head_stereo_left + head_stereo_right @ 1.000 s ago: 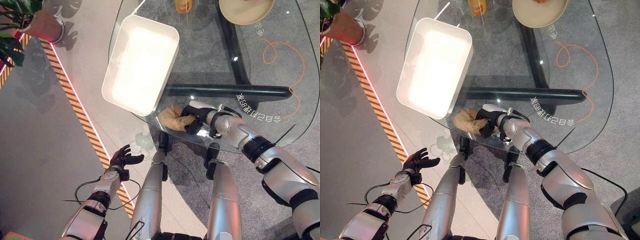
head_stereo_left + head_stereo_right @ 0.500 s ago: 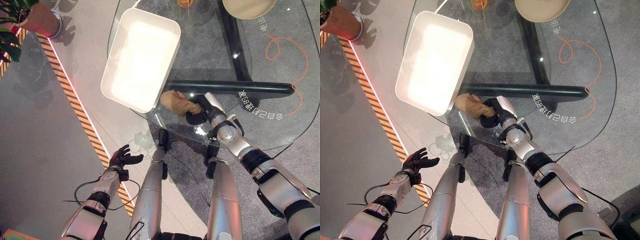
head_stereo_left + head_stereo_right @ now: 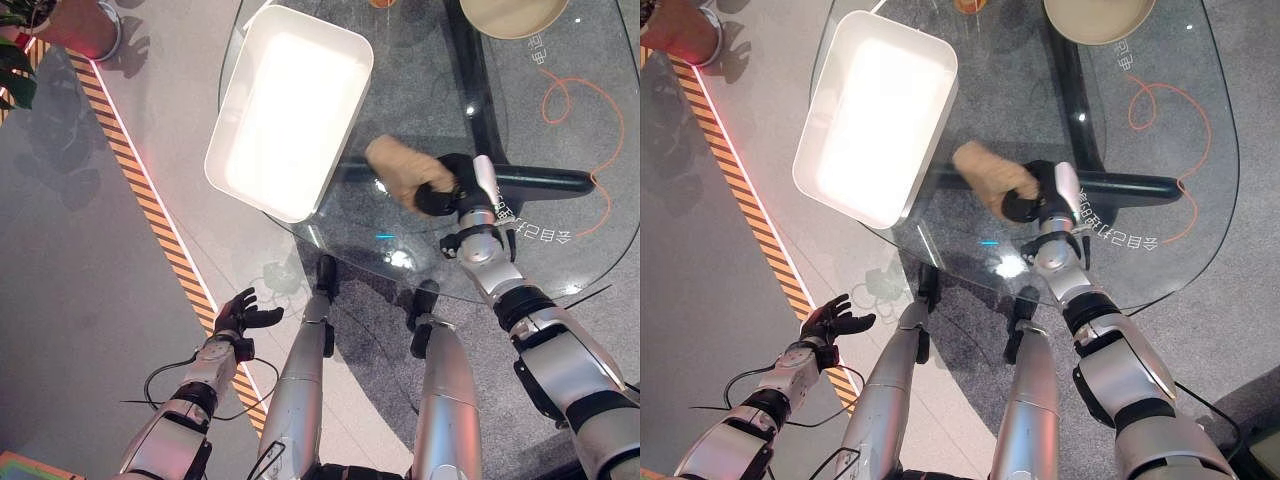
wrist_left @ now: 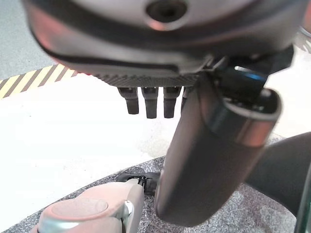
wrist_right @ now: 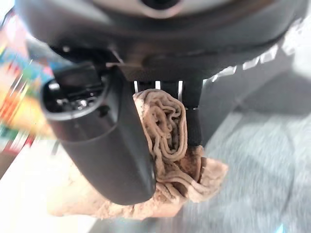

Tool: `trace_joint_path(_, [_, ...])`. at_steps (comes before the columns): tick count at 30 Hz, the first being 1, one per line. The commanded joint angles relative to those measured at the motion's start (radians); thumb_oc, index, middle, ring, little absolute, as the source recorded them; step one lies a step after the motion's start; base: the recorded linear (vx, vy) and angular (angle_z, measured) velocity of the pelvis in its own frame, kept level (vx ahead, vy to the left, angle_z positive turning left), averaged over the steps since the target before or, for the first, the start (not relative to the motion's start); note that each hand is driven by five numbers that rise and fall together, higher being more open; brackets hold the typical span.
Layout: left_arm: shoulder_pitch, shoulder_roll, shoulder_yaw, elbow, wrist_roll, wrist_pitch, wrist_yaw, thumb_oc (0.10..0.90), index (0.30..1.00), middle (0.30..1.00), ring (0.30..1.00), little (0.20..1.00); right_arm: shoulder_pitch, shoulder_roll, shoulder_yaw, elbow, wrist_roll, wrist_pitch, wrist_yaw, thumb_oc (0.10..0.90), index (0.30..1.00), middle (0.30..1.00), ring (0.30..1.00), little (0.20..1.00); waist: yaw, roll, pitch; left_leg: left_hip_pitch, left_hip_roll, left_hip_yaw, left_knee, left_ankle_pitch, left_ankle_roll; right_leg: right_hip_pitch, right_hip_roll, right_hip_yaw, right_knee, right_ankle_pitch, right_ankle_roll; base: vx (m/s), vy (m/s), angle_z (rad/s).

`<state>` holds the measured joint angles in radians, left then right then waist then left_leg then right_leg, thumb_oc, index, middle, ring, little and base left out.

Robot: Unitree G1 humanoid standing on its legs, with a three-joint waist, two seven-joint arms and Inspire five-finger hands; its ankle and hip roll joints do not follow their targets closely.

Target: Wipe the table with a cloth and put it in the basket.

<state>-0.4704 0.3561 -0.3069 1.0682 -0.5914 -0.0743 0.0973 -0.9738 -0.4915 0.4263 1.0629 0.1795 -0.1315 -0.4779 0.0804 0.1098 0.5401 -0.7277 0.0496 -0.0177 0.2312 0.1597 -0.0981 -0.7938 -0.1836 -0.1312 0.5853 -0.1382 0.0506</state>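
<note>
while the right hand [image 3: 452, 195] has its fingers and thumb curled tight around the tan cloth [image 3: 400, 172], bunched folds squeezed between them in the right wrist view, the cloth sits at about the centre of the glass table [image 3: 560, 265], its loose end trailing toward ten o'clock, just beside the lower right corner of the white basket [image 3: 290, 110]. the basket lies at about ten o'clock from the hand, partly overhanging the table's edge, and holds nothing. so the drop has not yet been made; whether the wiping is finished cannot be read from the glass. the left hand [image 3: 240, 316] hangs at seven o'clock, beside the table and at about the height of its top, fingers loosely spread and holding nothing.
</note>
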Motion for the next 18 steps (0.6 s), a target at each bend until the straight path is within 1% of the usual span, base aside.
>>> trace_joint_path(1, [0.036, 0.059, 0.004, 0.047, -0.024, -0.035, 0.012, 0.800, 0.900, 0.900, 0.900, 0.900, -0.013, -0.216, -0.101, 0.138, 0.057, 0.064, -0.180, 0.100, 0.300, 0.300, 0.300, 0.200, -0.008, -0.005, -0.020, -0.003, -0.054, 0.050, 0.134, -0.161, 0.087, 0.013, 0.031, -0.044, -0.119, 0.119, 0.012, 0.00, 0.000, 0.00])
trace_joint_path(5, [0.030, 0.073, 0.011, 0.057, -0.027, -0.036, -0.001, 0.800, 0.900, 0.900, 0.900, 0.900, -0.006, -0.233, -0.121, 0.179, 0.062, 0.086, -0.214, 0.100, 0.300, 0.300, 0.300, 0.200, -0.008, -0.010, -0.020, -0.001, -0.052, 0.050, 0.134, -0.163, 0.088, 0.017, 0.033, -0.045, -0.123, 0.122, 0.016, 0.00, 0.000, 0.00])
trace_joint_path(9, [0.028, 0.086, 0.018, 0.060, -0.031, -0.032, -0.003, 0.800, 0.900, 0.900, 0.900, 0.900, 0.022, -0.255, -0.154, 0.198, 0.106, 0.098, -0.239, 0.100, 0.300, 0.300, 0.300, 0.200, -0.012, -0.016, -0.020, 0.003, -0.047, 0.052, 0.127, -0.165, 0.089, 0.020, 0.036, -0.043, -0.130, 0.125, 0.021, 0.00, 0.000, 0.00])
trace_joint_path(15, [0.030, 0.104, 0.027, 0.069, -0.035, -0.037, -0.013, 0.800, 0.900, 0.900, 0.900, 0.900, 0.063, -0.276, -0.199, 0.228, 0.164, 0.098, -0.282, 0.100, 0.300, 0.300, 0.300, 0.200, -0.019, -0.023, -0.020, 0.000, -0.045, 0.051, 0.127, -0.168, 0.088, 0.018, 0.042, -0.040, -0.134, 0.128, 0.024, 0.00, 0.000, 0.00])
trace_joint_path(18, [0.030, 0.116, 0.036, 0.072, -0.038, -0.037, -0.021, 0.800, 0.900, 0.900, 0.900, 0.900, 0.081, -0.284, -0.220, 0.228, 0.185, 0.116, -0.299, 0.100, 0.300, 0.300, 0.300, 0.200, -0.023, -0.029, -0.020, 0.001, -0.042, 0.053, 0.123, -0.170, 0.086, 0.019, 0.045, -0.036, -0.139, 0.129, 0.026, 0.00, -0.003, -0.01])
